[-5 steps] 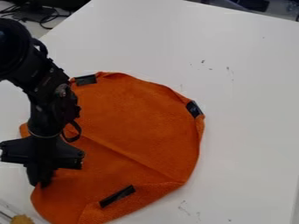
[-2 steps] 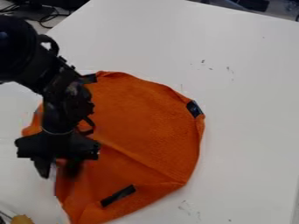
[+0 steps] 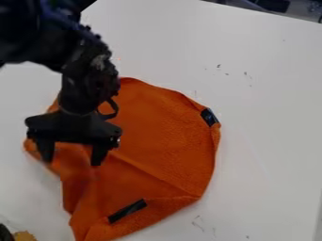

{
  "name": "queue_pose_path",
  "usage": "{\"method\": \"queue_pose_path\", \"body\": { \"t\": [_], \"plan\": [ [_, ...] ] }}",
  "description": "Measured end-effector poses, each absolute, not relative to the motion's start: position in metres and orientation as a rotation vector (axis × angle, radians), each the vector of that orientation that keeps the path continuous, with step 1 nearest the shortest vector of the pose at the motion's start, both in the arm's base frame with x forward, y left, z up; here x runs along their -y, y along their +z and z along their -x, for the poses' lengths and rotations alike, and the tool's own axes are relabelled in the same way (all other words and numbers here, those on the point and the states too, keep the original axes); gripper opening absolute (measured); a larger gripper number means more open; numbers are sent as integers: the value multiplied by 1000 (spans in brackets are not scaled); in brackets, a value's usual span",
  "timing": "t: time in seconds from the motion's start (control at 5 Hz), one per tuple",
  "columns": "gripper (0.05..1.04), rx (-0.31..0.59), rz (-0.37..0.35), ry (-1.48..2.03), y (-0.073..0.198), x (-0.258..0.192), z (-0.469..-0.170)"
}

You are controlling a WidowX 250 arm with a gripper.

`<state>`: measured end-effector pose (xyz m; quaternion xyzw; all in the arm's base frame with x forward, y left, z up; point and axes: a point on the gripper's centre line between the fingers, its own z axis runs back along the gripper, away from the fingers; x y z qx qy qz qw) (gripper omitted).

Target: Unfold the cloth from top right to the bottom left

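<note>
Softly rumpled orange cloth [image 3: 164, 132], roundish, diagonally creased, black pincer [image 3: 72, 154] spread wide over its left side, smooth white table [image 3: 270, 141]

Lab-like workspace, black robot arm [image 3: 88, 70], scuffed white tabletop [image 3: 270, 141], dark objects [image 3: 273, 4] beyond its edge

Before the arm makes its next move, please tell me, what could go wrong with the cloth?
The gripper is open over creased fabric, so closing there might pinch several layers and bunch the orange cloth rather than spread it.

A pull toward the bottom left could also drag the cloth into the yellowish object at the lower-left corner.
</note>
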<state>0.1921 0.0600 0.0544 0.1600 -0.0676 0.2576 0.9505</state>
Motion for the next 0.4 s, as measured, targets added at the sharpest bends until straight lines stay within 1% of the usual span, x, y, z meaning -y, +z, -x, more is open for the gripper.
{"method": "queue_pose_path", "body": {
  "t": [0.2, 0.4],
  "plan": [
    [1003, 172, -287, 478, 66, -45, -208],
    [999, 219, -203, 459, 69, -27, -224]
  ]
}}
